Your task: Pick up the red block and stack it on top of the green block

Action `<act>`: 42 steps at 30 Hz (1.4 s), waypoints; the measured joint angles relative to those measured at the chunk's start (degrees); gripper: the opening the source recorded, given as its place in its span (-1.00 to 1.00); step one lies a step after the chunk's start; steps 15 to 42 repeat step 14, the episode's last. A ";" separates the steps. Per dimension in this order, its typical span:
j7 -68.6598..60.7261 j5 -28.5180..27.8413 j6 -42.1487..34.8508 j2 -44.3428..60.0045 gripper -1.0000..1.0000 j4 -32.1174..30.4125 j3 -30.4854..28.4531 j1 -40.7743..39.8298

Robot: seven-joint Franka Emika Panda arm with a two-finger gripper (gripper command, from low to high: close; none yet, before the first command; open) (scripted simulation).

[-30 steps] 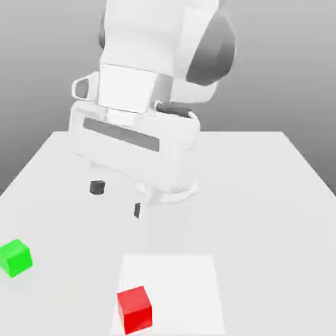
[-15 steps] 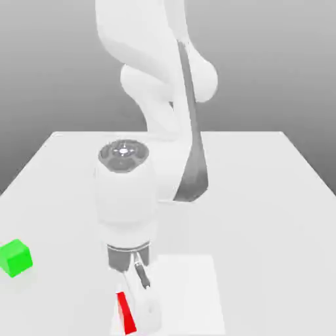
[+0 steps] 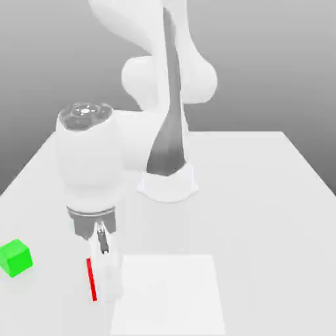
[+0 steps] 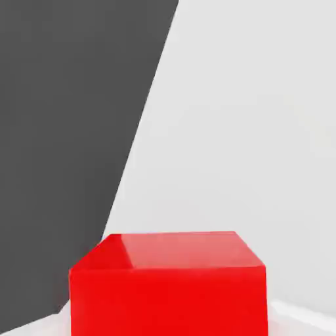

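The red block (image 3: 91, 279) shows as a thin red strip beside my gripper (image 3: 100, 281), which is shut on it; the hand hides most of the cube. In the hand view the red block (image 4: 168, 283) sits close up, its top and one side face visible. The green block (image 3: 14, 257) rests on the table near the exterior view's left edge. My gripper hangs to the right of the green block and a little nearer the front, apart from it.
A paler white square patch (image 3: 169, 292) marks the table (image 3: 262, 197) to the right of my gripper. The arm's base (image 3: 167, 184) stands mid-table behind. In the hand view the table (image 4: 249, 131) ends at a dark area (image 4: 65, 118).
The gripper closed around the red block on the white patch, then carried it toward the exterior view's left, off the patch and closer to the green block. The green block stayed put.
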 joint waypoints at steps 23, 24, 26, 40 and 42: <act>-14.63 5.66 5.92 4.79 1.00 -0.65 -8.15 -14.24; -14.63 5.66 5.92 4.79 1.00 -0.65 -8.15 -14.24; -14.63 5.66 5.92 4.79 1.00 -0.65 -8.15 -14.24; -14.63 5.66 5.92 4.79 1.00 -0.65 -8.15 -14.24; -14.63 5.66 5.92 4.79 1.00 -0.65 -8.15 -14.24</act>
